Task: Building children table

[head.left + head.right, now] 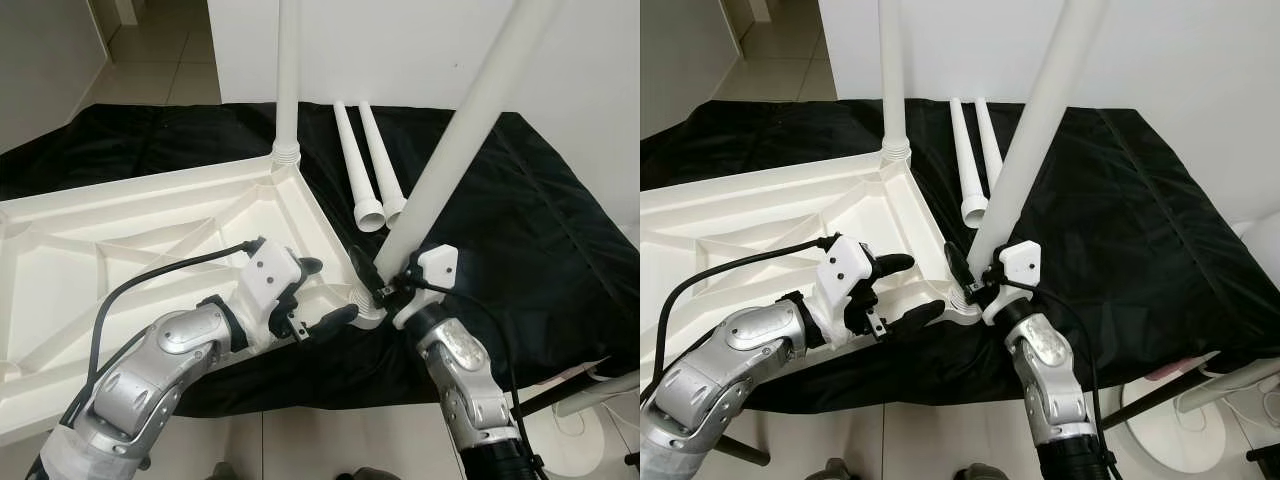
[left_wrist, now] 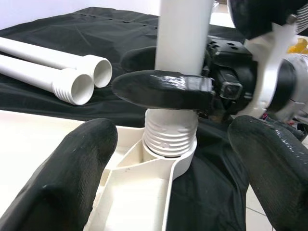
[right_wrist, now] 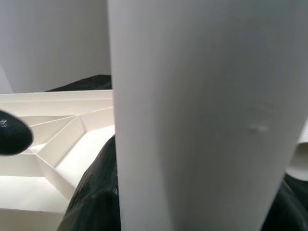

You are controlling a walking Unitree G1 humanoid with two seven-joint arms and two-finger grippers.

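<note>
A white table top [image 1: 120, 240] lies upside down on a black cloth. One white leg [image 1: 288, 80] stands upright in its far corner socket. My right gripper [image 1: 377, 282] is shut on a second leg [image 1: 470, 120] just above its threaded end [image 2: 169, 134]. That end sits in the near corner socket [image 2: 180, 161], and the leg leans to the right. My left gripper [image 1: 330, 290] is open, its fingers [image 2: 67, 178] wide apart on either side of that corner. Two loose legs [image 1: 368, 170] lie on the cloth behind.
The black cloth [image 1: 540, 230] covers the raised surface, whose front edge runs just under the grippers. Tiled floor [image 1: 150, 60] lies at the back left, with a white wall [image 1: 420, 40] behind. A white base with cables [image 1: 600, 400] stands at the lower right.
</note>
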